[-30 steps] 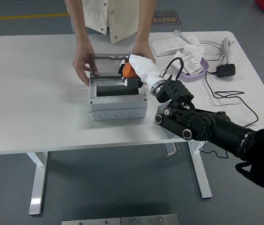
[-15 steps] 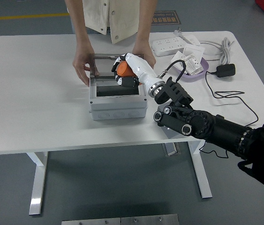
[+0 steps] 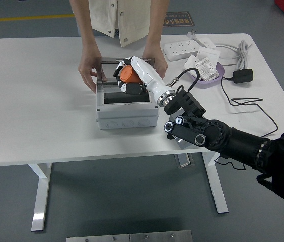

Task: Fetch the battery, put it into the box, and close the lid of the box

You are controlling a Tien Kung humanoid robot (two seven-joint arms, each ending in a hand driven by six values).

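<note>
The right hand is reaching in from the right side and is hovering over the open box, which is sitting on the white counter. Its white fingers are curling around the orange battery, so the hand is gripping the battery above the inside of the box, near the back edge. The battery is not lying in the box; it is sitting in the hand, above the dark opening. The box is grey, and its lid is standing up at the far side. A person is standing at the far side of the counter and is holding the lid with both hands: one hand is at the left end of the lid, and the other hand is at the right end, just behind the robot's wrist. To the right of the box, a purple tray with small packets is lying on the counter, and behind it a white power strip is lying. A black adapter with its cable is lying near the right edge of the counter.
</note>
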